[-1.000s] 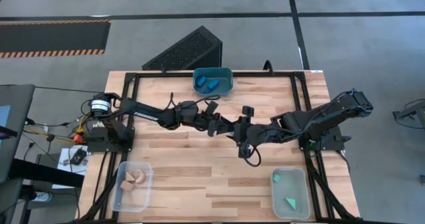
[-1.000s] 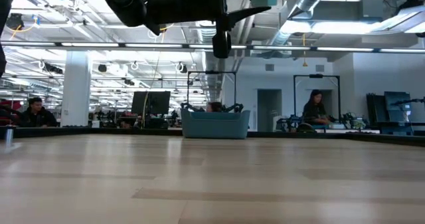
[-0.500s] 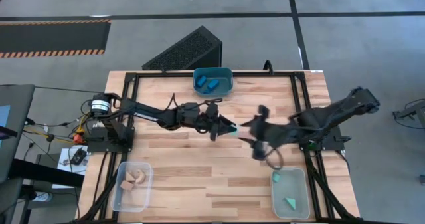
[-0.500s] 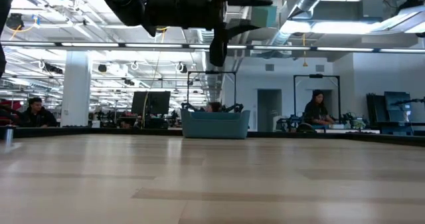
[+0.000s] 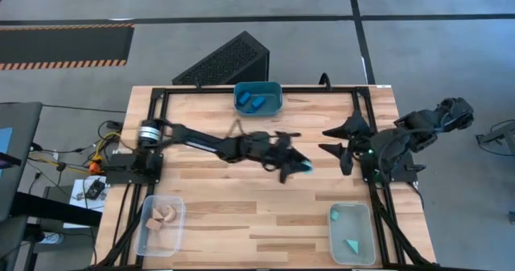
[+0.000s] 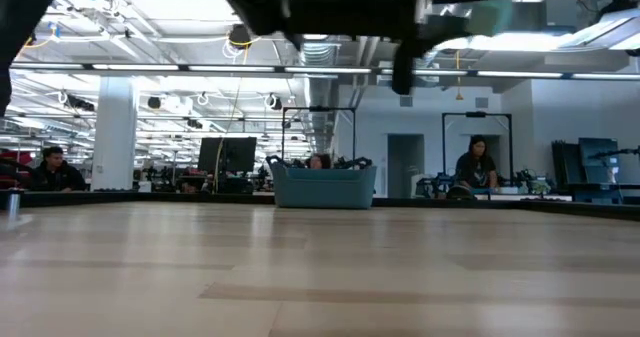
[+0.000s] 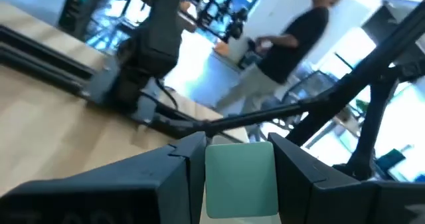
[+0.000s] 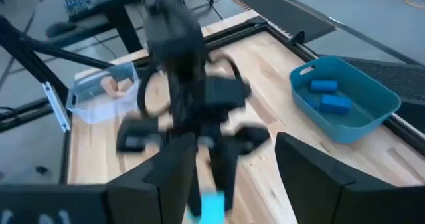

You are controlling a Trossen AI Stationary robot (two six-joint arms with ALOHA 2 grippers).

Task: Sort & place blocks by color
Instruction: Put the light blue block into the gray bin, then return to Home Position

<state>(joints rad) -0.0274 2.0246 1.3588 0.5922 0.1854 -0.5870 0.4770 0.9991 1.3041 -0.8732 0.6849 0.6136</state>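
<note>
Between the fingers (image 7: pixel 169 177) of the left gripper (image 5: pixel 299 166), clamped on both sides, sits a light teal block (image 7: pixel 240 181), carried above mid-table. Well off to that gripper's right, the right gripper (image 5: pixel 342 140) hangs with jaws spread wide, holding nothing.

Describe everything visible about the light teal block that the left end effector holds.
The light teal block is small, with a flat, matte, squarish face. It sits clamped between the two dark fingers of the left end effector, lifted above the middle of the wooden table, touching nothing else. Its full shape is hidden by the fingers.
</note>
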